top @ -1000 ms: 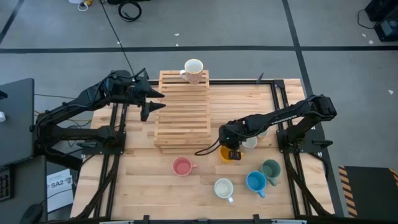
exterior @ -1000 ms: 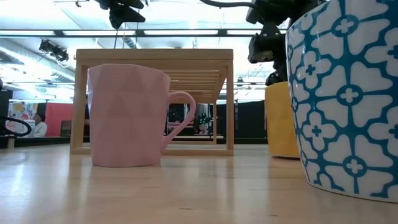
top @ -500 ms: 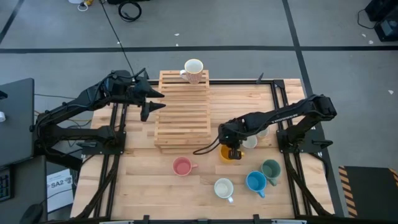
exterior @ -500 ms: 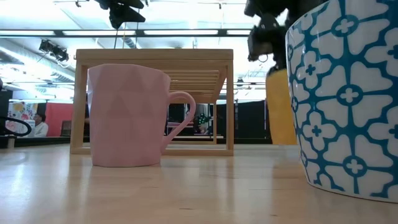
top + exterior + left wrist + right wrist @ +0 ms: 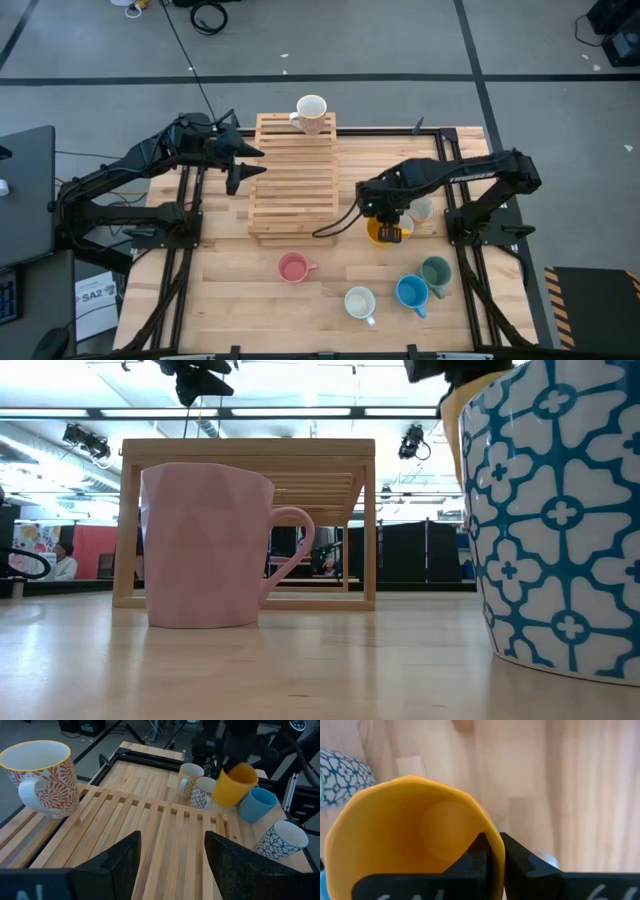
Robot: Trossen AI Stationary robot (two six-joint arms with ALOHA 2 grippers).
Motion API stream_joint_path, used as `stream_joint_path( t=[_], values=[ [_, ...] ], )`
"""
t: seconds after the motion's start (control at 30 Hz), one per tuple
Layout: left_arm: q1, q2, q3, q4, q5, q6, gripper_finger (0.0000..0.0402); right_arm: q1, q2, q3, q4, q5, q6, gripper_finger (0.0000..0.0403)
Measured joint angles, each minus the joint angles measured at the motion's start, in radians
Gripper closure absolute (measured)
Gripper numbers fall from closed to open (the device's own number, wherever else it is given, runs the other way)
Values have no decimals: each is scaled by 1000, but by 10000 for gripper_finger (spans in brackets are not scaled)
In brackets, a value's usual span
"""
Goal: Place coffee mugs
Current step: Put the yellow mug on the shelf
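The orange mug (image 5: pixel 381 233) hangs in the air under my right gripper (image 5: pixel 386 216), which is shut on it; the left wrist view shows the orange mug (image 5: pixel 234 784) tilted above the table. A red-patterned white mug (image 5: pixel 311 112) stands on the far end of the wooden slatted rack (image 5: pixel 295 175). Pink (image 5: pixel 292 267), white (image 5: pixel 359 301), blue (image 5: pixel 411 292) and dark green (image 5: pixel 436 270) mugs stand on the near part of the table. Two more light mugs (image 5: pixel 420 210) sit beneath the right arm. My left gripper (image 5: pixel 240 165) waits open at the rack's left side. My right gripper (image 5: pixel 492 845) pinches the orange mug's rim (image 5: pixel 489 831), one finger (image 5: pixel 477 856) inside the cup and the other (image 5: pixel 517 857) outside its wall. The fingers come from above, pointing down. The mug is lifted clear of the table and hangs tilted below them.
The rack (image 5: pixel 150 830) fills the table's middle and far part, its slats bare apart from the patterned mug (image 5: pixel 42 777). A blue-patterned mug (image 5: pixel 560 520) stands close to the low camera beside the pink mug (image 5: pixel 205 545). Black frame rails run along the table's left and right sides.
My right gripper has risen with the orange mug, lifting it off the table, and has carried it a little toward the table's right and far edges. In the low view the mug has climbed from table level to the picture's top.
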Motion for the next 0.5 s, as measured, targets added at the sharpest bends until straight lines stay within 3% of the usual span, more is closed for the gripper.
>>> stream_joint_path(
  t=[0.23,0.33,0.5],
  values=[
    [0,0,0,0,0,0,175,-41,0,148,-105,62,0,369],
    [0,0,0,0,0,0,175,-68,-1,193,-86,95,14,369],
    [0,0,0,0,0,0,175,-132,-1,216,30,131,170,369]
  ],
)
